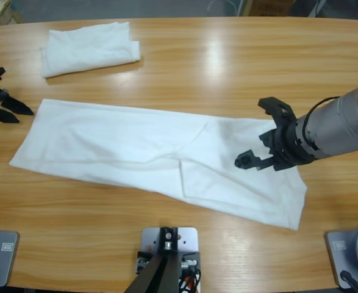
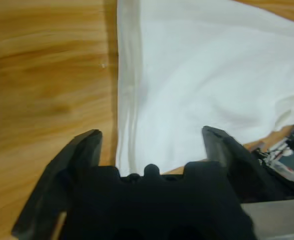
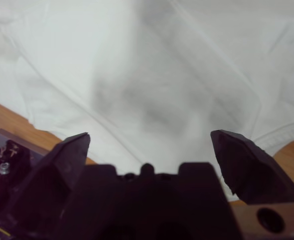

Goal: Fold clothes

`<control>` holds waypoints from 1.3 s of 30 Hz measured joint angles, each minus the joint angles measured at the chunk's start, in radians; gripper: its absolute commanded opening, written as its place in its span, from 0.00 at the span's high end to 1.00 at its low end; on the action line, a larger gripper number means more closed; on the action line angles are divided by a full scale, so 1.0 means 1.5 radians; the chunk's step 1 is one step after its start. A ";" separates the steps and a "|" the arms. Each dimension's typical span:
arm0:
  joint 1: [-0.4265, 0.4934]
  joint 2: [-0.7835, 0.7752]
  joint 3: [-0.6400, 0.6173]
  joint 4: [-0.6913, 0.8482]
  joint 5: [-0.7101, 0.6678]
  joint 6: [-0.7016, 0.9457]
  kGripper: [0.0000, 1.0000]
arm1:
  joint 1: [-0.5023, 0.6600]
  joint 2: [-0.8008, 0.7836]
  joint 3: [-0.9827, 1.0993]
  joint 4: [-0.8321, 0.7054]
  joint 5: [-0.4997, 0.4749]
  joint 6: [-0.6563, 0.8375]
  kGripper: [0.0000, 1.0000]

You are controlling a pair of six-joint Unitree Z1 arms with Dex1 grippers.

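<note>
A large white garment [image 1: 124, 146] lies spread in a long folded strip across the middle of the table, slanting from left to lower right. My right gripper [image 1: 255, 133] hovers open over its right end, and in the right wrist view that gripper [image 3: 152, 136] has white cloth [image 3: 152, 75] filling the space beyond its jaws. My left gripper [image 1: 14, 97] stands open just off the strip's left edge, holding nothing. Along the left wrist view the left gripper [image 2: 152, 134] faces the garment's hemmed edge [image 2: 129, 100] and bare wood.
A second white garment [image 1: 87, 46] lies folded in a small bundle at the back left. The wooden table [image 1: 227, 55] runs wide behind and in front of the strip.
</note>
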 measured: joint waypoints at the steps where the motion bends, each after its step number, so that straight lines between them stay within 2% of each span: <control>1: 0.009 0.005 0.001 -0.001 -0.007 0.002 0.00 | 0.000 0.000 0.001 -0.003 0.001 0.000 0.00; 3: 0.026 0.010 -0.002 0.004 -0.019 0.012 0.00 | 0.000 0.002 0.001 -0.010 0.005 -0.001 0.00; 7: 0.036 0.012 -0.054 0.076 -0.051 0.138 0.00 | 0.000 0.006 0.001 -0.018 0.017 -0.008 0.00; 10: 0.035 0.027 -0.081 0.101 -0.027 0.198 0.00 | 0.000 0.009 0.001 -0.019 0.022 -0.014 0.00; 15: 0.022 0.085 -0.083 0.118 0.021 0.238 0.02 | 0.000 0.017 0.001 -0.027 0.026 -0.016 0.00; 21: -0.045 0.102 -0.088 0.136 0.048 0.253 0.03 | 0.000 0.032 -0.001 -0.039 0.027 -0.016 0.00; 23: -0.056 0.102 -0.090 0.140 0.048 0.258 0.11 | 0.000 0.032 -0.001 -0.039 0.027 -0.016 0.00; 28: -0.058 0.106 -0.092 0.143 0.048 0.268 0.22 | 0.000 0.035 -0.001 -0.044 0.027 -0.016 0.00; 31: -0.058 0.114 -0.093 0.145 0.048 0.270 0.21 | 0.000 0.035 -0.001 -0.047 0.027 -0.016 0.00; 33: -0.058 0.118 -0.099 0.147 0.048 0.270 0.10 | 0.000 0.035 -0.001 -0.050 0.027 -0.016 0.00; 34: -0.059 0.121 -0.103 0.148 0.048 0.269 0.08 | 0.000 0.036 -0.001 -0.051 0.027 -0.016 0.00; 39: -0.067 0.128 -0.118 0.155 0.047 0.265 0.08 | 0.000 0.036 -0.001 -0.052 0.027 -0.016 0.00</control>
